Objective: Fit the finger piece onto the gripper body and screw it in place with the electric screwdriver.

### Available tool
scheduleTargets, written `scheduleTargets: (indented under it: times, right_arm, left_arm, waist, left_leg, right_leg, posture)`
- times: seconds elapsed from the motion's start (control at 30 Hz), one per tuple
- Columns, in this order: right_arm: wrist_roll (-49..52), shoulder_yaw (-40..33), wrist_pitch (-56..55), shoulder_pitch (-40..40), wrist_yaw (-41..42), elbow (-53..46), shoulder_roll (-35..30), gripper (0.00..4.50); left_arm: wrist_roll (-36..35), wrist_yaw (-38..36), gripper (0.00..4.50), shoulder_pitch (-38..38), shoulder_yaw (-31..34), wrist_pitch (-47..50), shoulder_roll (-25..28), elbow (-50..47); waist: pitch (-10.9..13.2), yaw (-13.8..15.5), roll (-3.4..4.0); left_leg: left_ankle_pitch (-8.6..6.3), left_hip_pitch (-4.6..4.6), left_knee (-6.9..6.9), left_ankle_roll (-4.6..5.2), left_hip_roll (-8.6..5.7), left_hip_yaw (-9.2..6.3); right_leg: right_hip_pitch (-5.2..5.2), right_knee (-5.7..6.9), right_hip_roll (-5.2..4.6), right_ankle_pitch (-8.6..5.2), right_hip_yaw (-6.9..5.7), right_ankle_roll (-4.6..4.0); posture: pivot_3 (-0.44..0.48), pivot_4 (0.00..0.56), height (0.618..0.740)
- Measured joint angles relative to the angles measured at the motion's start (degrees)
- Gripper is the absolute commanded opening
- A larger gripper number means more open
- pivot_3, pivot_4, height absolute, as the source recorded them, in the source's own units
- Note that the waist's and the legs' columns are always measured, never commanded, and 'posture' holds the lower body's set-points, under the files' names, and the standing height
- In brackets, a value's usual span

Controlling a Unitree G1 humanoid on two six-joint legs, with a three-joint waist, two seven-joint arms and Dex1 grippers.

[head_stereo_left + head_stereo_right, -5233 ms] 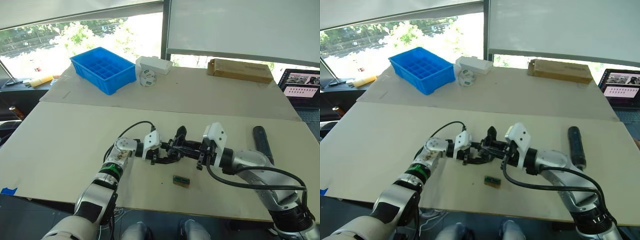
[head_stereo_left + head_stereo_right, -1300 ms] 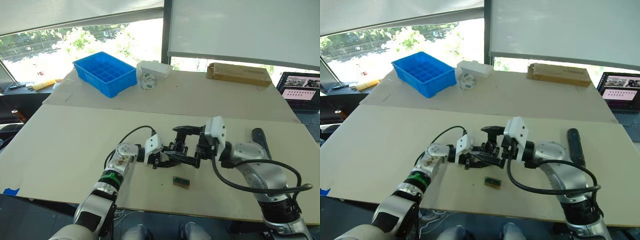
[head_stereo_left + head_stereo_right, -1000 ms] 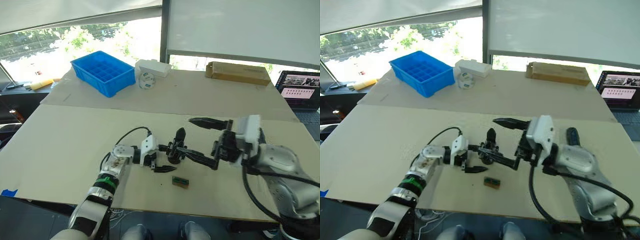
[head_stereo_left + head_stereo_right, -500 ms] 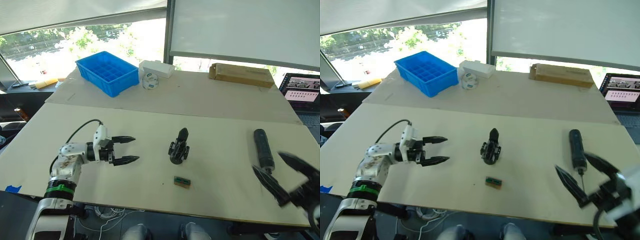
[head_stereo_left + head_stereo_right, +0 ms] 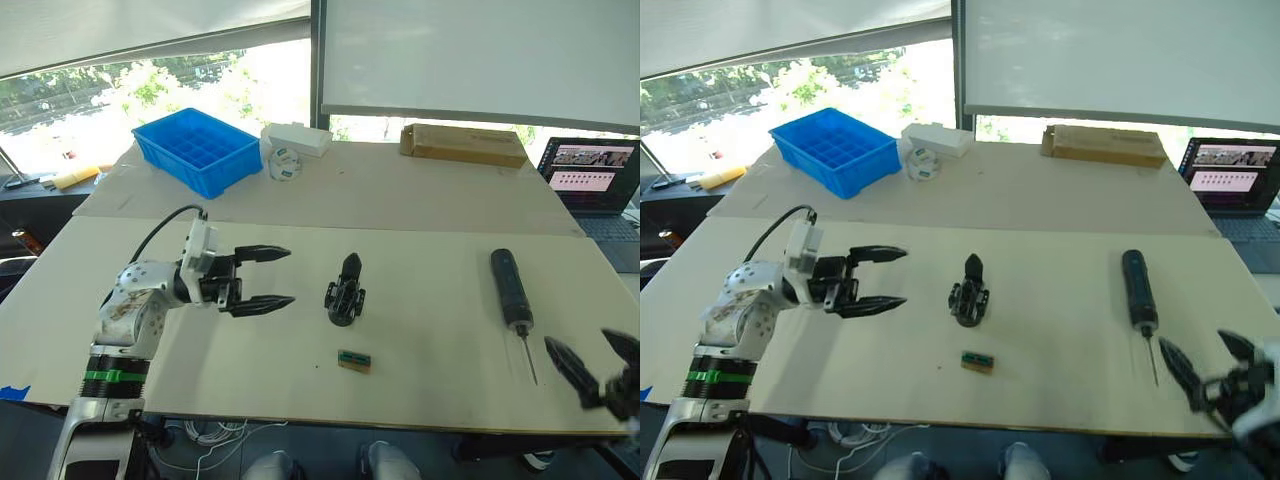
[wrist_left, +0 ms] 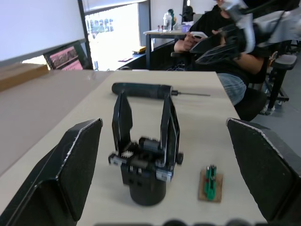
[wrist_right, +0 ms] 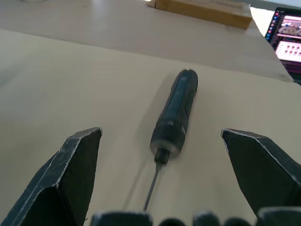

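Observation:
The gripper body [image 5: 344,298] stands alone in the middle of the near table. In the left wrist view the gripper body [image 6: 145,175] carries two upright black fingers side by side; which one is the finger piece I cannot tell. My left gripper [image 5: 290,275] hovers open a short way left of it, pointing at it, holding nothing. The electric screwdriver [image 5: 510,288] lies on the table to the right, bit toward me. My right gripper [image 5: 578,340] is open near the front right edge, just short of the bit; its view looks along the electric screwdriver [image 7: 176,113].
A small tan-and-green block [image 5: 354,360] lies in front of the gripper body. On the far table sit a blue bin [image 5: 196,150], a white box [image 5: 295,140] and a cardboard box [image 5: 463,145]. A laptop [image 5: 590,170] is at far right. A seated person [image 6: 221,61] shows beyond the table.
Both grippers have let go of the gripper body and drawn apart, left arm to the left, right arm to the front right edge. The body now stands alone. The camera shifted.

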Motion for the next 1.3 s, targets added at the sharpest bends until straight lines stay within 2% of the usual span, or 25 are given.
scheduleTargets:
  times: [0.1,0.2,0.3,0.43,0.6,0.77,0.87,1.07,1.13,1.2,1.3]
  right_arm:
    - [0.9,4.7,10.3,-11.2,-2.9,9.5,-6.6,4.5]
    - [0.2,9.5,17.2,-22.3,-6.1,19.4,-8.8,4.5]
    - [-1.8,14.9,20.3,-30.6,-5.9,28.4,-10.5,4.5]
    - [-4.9,22.3,21.1,-37.2,-3.2,37.0,-12.1,4.5]
    - [-8.2,27.8,20.5,-40.2,-0.7,43.0,-11.3,4.5]
    - [-9.2,29.7,20.4,-41.3,1.9,43.2,-11.0,2.96]
    - [-9.5,29.6,20.6,-41.2,2.5,42.9,-11.0,2.02]
    - [-5.9,23.0,27.6,-37.5,3.6,33.7,-12.4,1.96]
    - [-3.8,20.7,30.9,-35.6,4.1,26.1,-13.8,1.96]
    - [-1.0,18.5,34.3,-30.9,4.6,13.7,-14.6,1.96]
    - [1.3,18.7,36.2,-24.0,4.6,0.0,-13.4,1.96]
  left_arm:
    - [-0.8,1.6,4.46,-0.5,-0.3,1.4,-0.3,-2.3]
    - [-1.6,2.3,4.46,-0.7,-1.1,3.4,-0.5,-4.4]
    - [-3.1,1.7,4.46,-0.2,-1.8,5.2,0.0,-6.4]
    - [-3.5,1.3,4.46,0.9,-2.8,6.3,0.4,-8.7]
    - [-5.9,4.8,4.46,1.7,-2.0,8.6,-0.6,-10.5]
    - [-6.8,5.5,4.5,1.7,-1.8,8.8,0.2,-11.0]
    - [-6.8,4.8,4.5,1.8,-1.8,8.7,0.8,-10.9]
    - [-6.6,3.2,4.5,2.1,-1.9,8.1,1.2,-9.6]
    - [-6.2,1.9,4.5,3.1,-2.1,6.9,1.5,-9.0]
    - [-5.5,0.5,4.5,4.8,-2.3,5.9,2.1,-8.5]
    - [-5.5,-0.9,4.5,6.2,-2.3,5.0,2.9,-8.4]
  waist:
    - [0.0,0.4,-0.04]
    - [0.0,0.6,-0.04]
    - [0.1,0.8,-0.04]
    - [0.1,0.9,-0.05]
    - [0.1,0.8,-0.05]
    - [0.1,0.4,-0.05]
    - [0.1,0.4,-0.05]
    - [0.3,0.6,0.36]
    - [0.4,0.6,0.44]
    - [0.3,0.5,0.43]
    - [0.4,0.7,0.31]
  left_leg:
    - [0.08,0.03,-0.22,-0.09,0.0,-0.01]
    - [0.15,-0.01,-0.26,-0.15,0.01,0.02]
    - [0.17,-0.04,-0.24,-0.16,0.01,0.08]
    - [0.17,-0.07,-0.25,-0.16,0.0,0.12]
    - [0.18,-0.06,-0.24,-0.17,0.01,0.15]
    - [0.2,0.08,-0.24,-0.22,0.02,0.22]
    - [0.21,0.09,-0.24,-0.23,0.02,0.23]
    - [0.21,0.05,-0.31,-0.23,0.01,0.26]
    - [0.22,0.04,-0.36,-0.25,0.02,0.27]
    - [0.26,0.11,-0.46,-0.36,0.1,0.23]
    - [0.29,0.08,-0.46,-0.44,0.13,0.15]
  right_leg:
    - [-0.01,-0.06,0.21,-0.05,-0.04,-0.09]
    - [-0.03,-0.07,0.37,-0.06,-0.06,-0.1]
    - [-0.03,-0.11,0.47,-0.07,-0.1,-0.08]
    - [-0.02,-0.17,0.5,-0.1,-0.14,0.04]
    - [-0.01,-0.16,0.49,-0.12,-0.16,0.11]
    - [0.03,-0.11,0.51,-0.17,-0.2,0.22]
    - [0.03,-0.08,0.5,-0.27,-0.19,0.38]
    - [-0.05,-0.1,0.49,-0.12,-0.18,0.14]
    - [-0.12,-0.09,0.51,-0.13,-0.17,0.13]
    - [-0.1,-0.07,0.59,-0.19,-0.15,0.03]
    - [-0.08,-0.09,0.62,-0.2,-0.15,0.02]
  posture:
    - [0.0,0.15,0.74]
    - [0.0,0.15,0.74]
    - [0.0,0.15,0.74]
    - [0.0,0.15,0.74]
    - [0.0,0.15,0.74]
    - [0.0,0.15,0.74]
    - [0.0,0.15,0.74]
    - [0.0,0.15,0.74]
    - [0.0,0.15,0.74]
    - [0.0,0.15,0.74]
    - [0.0,0.15,0.74]
